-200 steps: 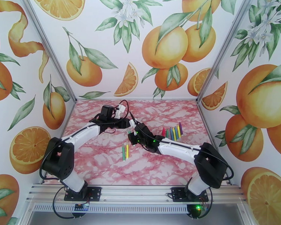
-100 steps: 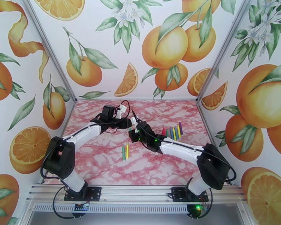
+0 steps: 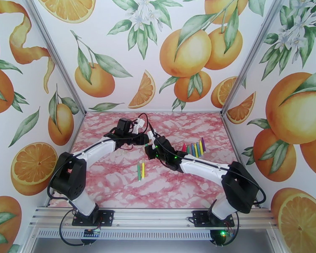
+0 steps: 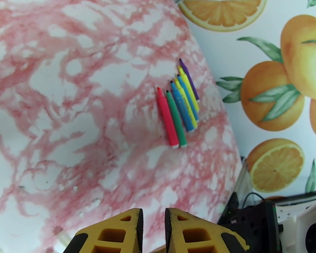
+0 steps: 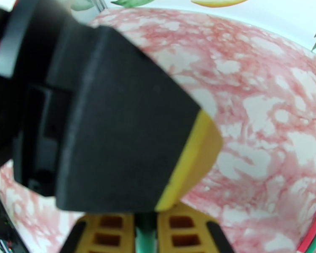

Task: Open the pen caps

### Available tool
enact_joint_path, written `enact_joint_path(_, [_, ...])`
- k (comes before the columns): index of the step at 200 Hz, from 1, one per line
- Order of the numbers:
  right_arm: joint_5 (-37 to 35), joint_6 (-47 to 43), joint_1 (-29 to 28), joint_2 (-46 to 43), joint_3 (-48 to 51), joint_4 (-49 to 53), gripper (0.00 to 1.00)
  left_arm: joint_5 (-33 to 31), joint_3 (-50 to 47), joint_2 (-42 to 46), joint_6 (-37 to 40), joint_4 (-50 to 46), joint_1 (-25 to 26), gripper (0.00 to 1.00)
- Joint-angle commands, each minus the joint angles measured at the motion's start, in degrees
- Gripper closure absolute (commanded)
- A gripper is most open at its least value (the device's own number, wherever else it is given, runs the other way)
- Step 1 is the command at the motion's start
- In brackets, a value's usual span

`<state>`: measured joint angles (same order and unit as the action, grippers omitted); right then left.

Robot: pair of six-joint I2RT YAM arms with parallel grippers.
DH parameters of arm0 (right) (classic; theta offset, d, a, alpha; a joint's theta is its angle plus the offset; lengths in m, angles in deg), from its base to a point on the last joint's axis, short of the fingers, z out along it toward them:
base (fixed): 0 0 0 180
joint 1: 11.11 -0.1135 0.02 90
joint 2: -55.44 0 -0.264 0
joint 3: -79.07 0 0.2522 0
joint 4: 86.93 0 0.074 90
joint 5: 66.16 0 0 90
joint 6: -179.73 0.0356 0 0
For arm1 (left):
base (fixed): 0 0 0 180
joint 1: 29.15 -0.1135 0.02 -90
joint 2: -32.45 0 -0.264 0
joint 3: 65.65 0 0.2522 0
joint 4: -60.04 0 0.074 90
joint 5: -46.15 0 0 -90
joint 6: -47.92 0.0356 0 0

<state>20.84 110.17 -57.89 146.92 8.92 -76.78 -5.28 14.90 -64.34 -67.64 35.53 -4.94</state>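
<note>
My right gripper (image 3: 150,151) (image 5: 146,220) is shut on a green pen (image 5: 146,240) and holds it upright over the middle of the table. My left gripper (image 3: 148,143) (image 4: 153,224) comes in from the left and meets it. Its jaws are closed to a narrow slit over the pen's upper end. One black left finger with a yellow pad (image 5: 191,161) covers that end, so the pen cap is hidden. A row of several uncapped pens (image 3: 194,149) (image 4: 179,110) lies to the right. A green and a yellow pen (image 3: 140,170) lie side by side nearer the front.
The pink marbled table (image 3: 116,182) is boxed in by orange-print walls (image 3: 40,123) on three sides. Both arms cross over its centre, and the right forearm (image 3: 200,167) passes just in front of the pen row.
The left jaws have closed from partly open to nearly together, and the left gripper has edged right onto the pen. The right gripper has kept its hold and shifted slightly back.
</note>
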Motion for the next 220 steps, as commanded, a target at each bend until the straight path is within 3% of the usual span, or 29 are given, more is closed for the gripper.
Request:
enact_joint_path(1, [-0.42,-0.59,0.26,-1.66,1.26,-0.93,0.85,-0.18,2.16,-0.41,0.23,0.90,0.33,0.82])
enact_joint_path(34, [0.37,-0.58,0.38,-2.26,2.44,-0.86,0.70,-0.72,1.81,-0.18,0.25,0.72,0.39,0.86])
enact_joint_path(60, [1.17,-0.58,0.68,-3.53,4.91,-1.66,0.66,-0.88,1.59,0.20,0.26,0.71,0.23,0.93])
enact_joint_path(103, [6.44,-0.88,1.46,-6.21,10.59,-7.32,0.55,-0.44,2.52,0.11,0.33,0.11,0.23,0.94])
enact_joint_path(174, [10.56,-1.02,1.57,-2.60,9.18,-11.37,0.54,0.97,2.79,-0.02,-0.28,0.63,0.31,0.97])
enact_joint_path(220, [10.83,-1.12,1.56,1.45,5.82,-11.19,0.61,1.12,2.57,0.90,-0.24,0.45,0.32,0.98])
